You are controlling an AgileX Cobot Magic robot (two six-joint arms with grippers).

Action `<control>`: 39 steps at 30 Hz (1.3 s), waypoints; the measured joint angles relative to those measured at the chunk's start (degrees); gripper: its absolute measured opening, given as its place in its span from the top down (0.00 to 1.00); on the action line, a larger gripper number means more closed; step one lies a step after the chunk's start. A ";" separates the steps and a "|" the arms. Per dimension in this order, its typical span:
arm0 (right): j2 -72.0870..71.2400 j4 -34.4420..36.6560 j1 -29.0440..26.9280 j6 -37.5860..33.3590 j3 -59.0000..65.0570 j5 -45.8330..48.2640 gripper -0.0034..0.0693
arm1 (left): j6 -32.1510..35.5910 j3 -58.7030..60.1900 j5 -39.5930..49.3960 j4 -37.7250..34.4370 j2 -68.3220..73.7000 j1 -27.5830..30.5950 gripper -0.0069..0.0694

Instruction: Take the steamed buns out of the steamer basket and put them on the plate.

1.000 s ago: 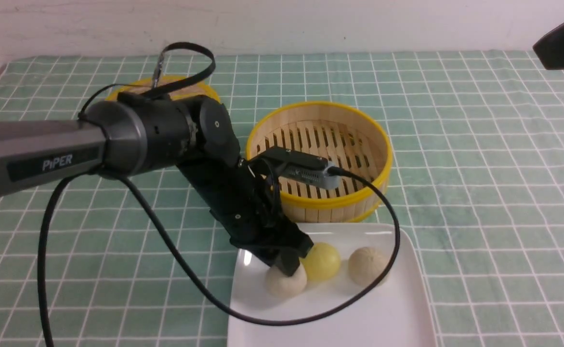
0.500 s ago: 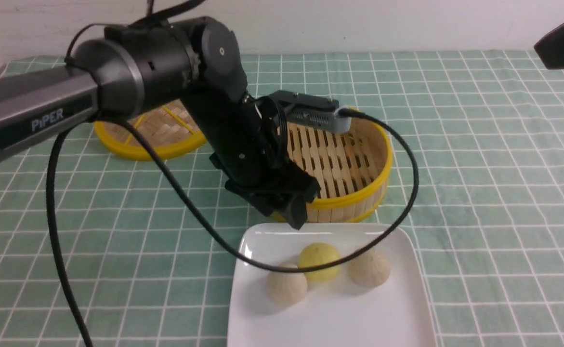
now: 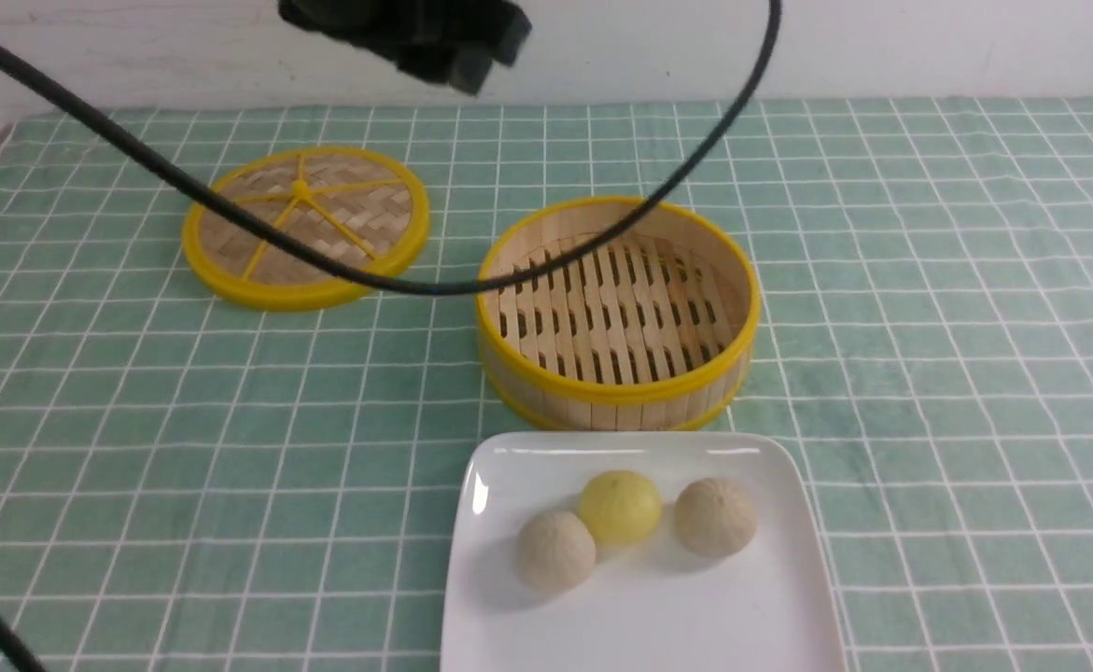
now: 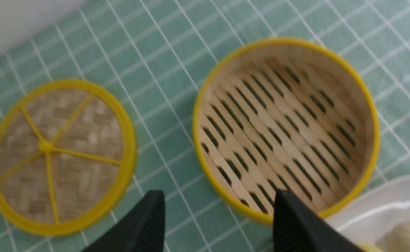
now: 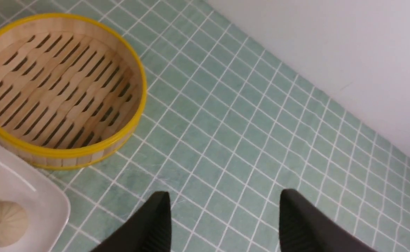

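Three steamed buns lie on the white square plate at the front: a beige one, a yellow one and a beige one. The steamer basket stands just behind the plate with nothing in it; it also shows in the left wrist view and the right wrist view. My left gripper is raised high at the top of the front view, open and empty. My right gripper is open and empty above bare cloth, right of the basket.
The flat woven lid with yellow rim lies at the back left on the green checked cloth. A black cable hangs across the scene over the lid and basket. A white wall runs behind the table.
My left gripper has let go of the beige bun on the plate and risen up and away to the top of the view. The buns stay on the plate.
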 joint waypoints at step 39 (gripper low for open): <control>-49.82 11.03 0.00 0.58 20.08 -4.44 0.37 | -2.75 -0.51 -9.26 2.62 -10.20 0.00 0.52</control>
